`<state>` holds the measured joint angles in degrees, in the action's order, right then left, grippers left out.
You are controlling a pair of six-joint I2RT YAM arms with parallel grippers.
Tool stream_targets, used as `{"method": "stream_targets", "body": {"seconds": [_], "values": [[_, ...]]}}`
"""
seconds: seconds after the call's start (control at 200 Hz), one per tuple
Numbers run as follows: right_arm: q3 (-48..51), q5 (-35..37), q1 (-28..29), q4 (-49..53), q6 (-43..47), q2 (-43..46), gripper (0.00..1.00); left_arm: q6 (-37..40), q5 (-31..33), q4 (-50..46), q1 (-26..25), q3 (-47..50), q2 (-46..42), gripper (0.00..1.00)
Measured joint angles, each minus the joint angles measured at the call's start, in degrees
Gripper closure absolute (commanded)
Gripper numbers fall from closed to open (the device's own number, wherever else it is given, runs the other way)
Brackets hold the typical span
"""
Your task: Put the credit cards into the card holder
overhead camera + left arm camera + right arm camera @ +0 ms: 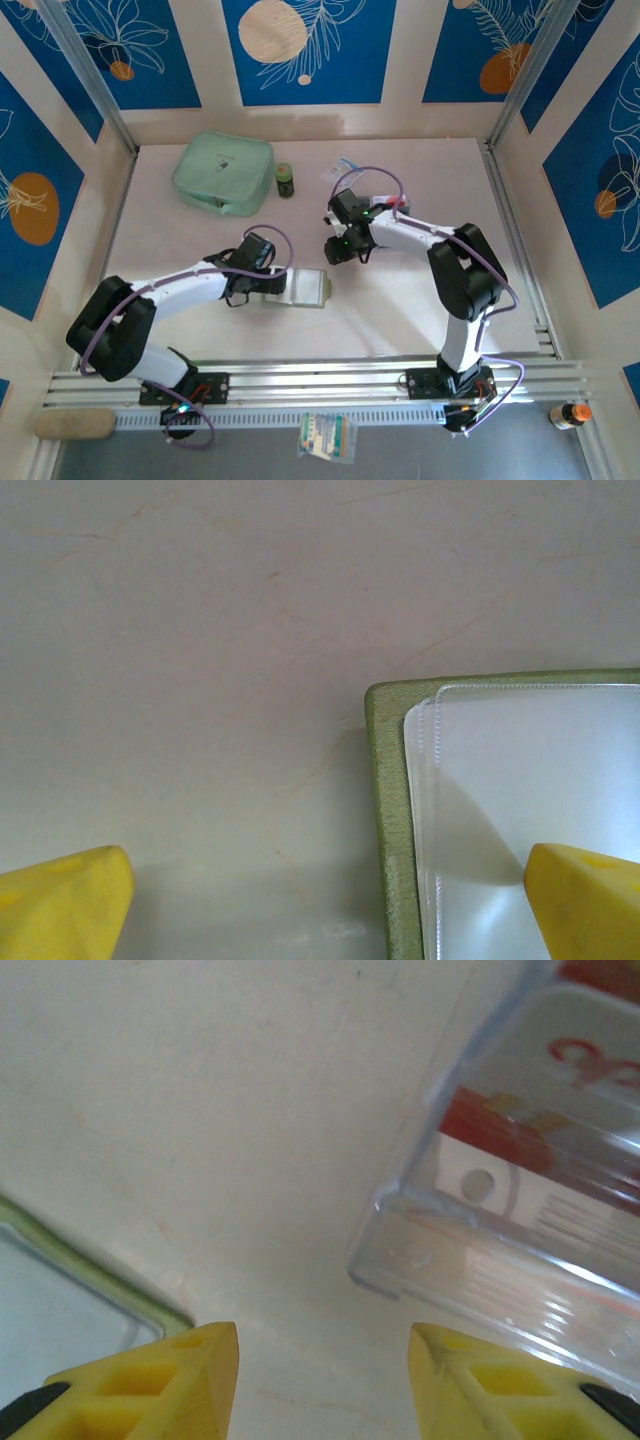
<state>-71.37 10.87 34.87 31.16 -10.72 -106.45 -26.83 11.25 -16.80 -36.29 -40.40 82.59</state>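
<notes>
Two arms: the left arm and right arm rise from the near rail and reach in over the pale table.
Near edge: a printed packet and an orange-capped bottle lie in front of the rail.
Left gripper: its jaws are spread wide and grasp nothing. One yellow fingertip is over the holder's clear sleeve, the other over bare table.
Card holder: lies open and flat mid-table, sleeves up, its olive-green border showing, right at the left gripper.
Right gripper: partly open with nothing between the fingers. It is low over the table, between a corner of the holder and the clear case.
Credit cards: inside the clear case, just beyond the right gripper. Red print shows through the wall; how many there are cannot be told.
Far side: a mint-green pouch, with a dark bottle just beside it and a sachet near that.
</notes>
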Motion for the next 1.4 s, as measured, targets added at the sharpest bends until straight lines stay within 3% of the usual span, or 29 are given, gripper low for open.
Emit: {"method": "stream_targets", "body": {"seconds": [0.5, 0.865, 1.09, 1.4], "values": [[-17.4, -1.3, -0.3, 2.9, 1.3, -12.3, 0.54, 0.0, 0.0, 0.0, 0.0, 0.0, -0.3, 0.0], [-17.5, -5.3, -0.3, 5.4, 7.6, -4.4, 0.46, 0.0, 0.0, 0.0, 0.0, 0.0, -0.4, 0.0], [-17.8, -0.2, -2.9, 7.3, 11.7, -3.8, 0.46, 0.0, 0.0, -0.2, 0.0, 0.0, -1.5, 0.0], [-18.9, 7.1, -2.3, 9.2, 16.8, -7.3, 0.49, 0.0, 0.0, -0.2, 0.0, 0.0, -1.5, 0.0]]}}
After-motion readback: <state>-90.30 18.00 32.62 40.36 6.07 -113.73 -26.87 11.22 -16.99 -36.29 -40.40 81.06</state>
